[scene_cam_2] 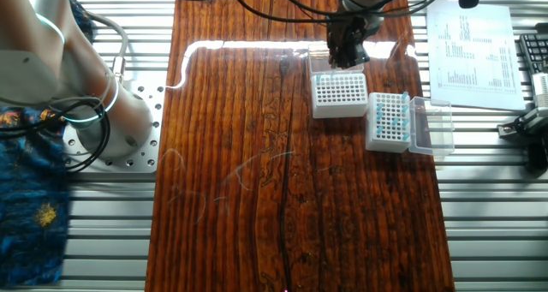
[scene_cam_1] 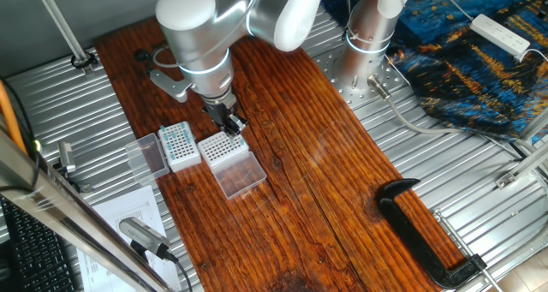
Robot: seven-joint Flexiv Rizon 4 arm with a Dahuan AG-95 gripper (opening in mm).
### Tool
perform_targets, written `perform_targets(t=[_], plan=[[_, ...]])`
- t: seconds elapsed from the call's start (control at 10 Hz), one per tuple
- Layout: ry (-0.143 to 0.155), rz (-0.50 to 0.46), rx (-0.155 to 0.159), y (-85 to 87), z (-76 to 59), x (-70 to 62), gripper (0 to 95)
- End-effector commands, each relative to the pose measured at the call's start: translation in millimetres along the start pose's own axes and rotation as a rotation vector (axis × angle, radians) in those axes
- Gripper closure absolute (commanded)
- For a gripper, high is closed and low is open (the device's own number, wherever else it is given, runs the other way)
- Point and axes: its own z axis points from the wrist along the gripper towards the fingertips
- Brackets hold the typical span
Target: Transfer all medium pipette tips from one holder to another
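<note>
A dark wooden desk lies on a ribbed metal bench, with a black clamp at one edge and a printed sheet beside it. Two small racks stand side by side on the wood. The opaque white rack carries the teal pipette tips in its grid, and its smoky lid lies open beside it. The second white rack is just next to it, its flat lid folded out on the desk; its holes look mostly empty, though at this size I cannot be sure that none is filled.

The gripper hangs over the far edge of the second rack, several centimetres above the grid. Its jaws are nearly together, but whether a tip is between them, I cannot tell from either view.

I judge that the step in hand is placing a tip into this rack, or leaving it to fetch the next one. To do it well, the arm should hold the tip upright, centre it over one hole before lowering, and release only when it is seated. It should rise straight up afterwards, so the neighbouring holes and the light rack are not disturbed.
</note>
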Motion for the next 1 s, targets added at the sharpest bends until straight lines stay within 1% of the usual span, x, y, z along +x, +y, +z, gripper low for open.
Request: perform_targets(t=[0.1, 0.3, 0.5, 0.7, 0.8, 0.9, 1.0], plan=[[0.003, 0.0, 0.003, -0.2, -0.4, 0.3, 95.0], [0.009, -0.002, 0.009, -0.7, 1.3, -0.6, 95.0], [0.008, -0.002, 0.008, -1.5, 3.2, -1.4, 95.0], [0.013, -0.005, 0.005, -1.1, 4.6, -1.9, 95.0], [0.015, -0.017, 0.004, -1.1, 4.8, -1.8, 76.0], [0.016, -0.022, 0.004, -1.1, 4.9, -1.7, 76.0], [0.017, -0.023, 0.004, -1.1, 4.9, -1.7, 57.0]])
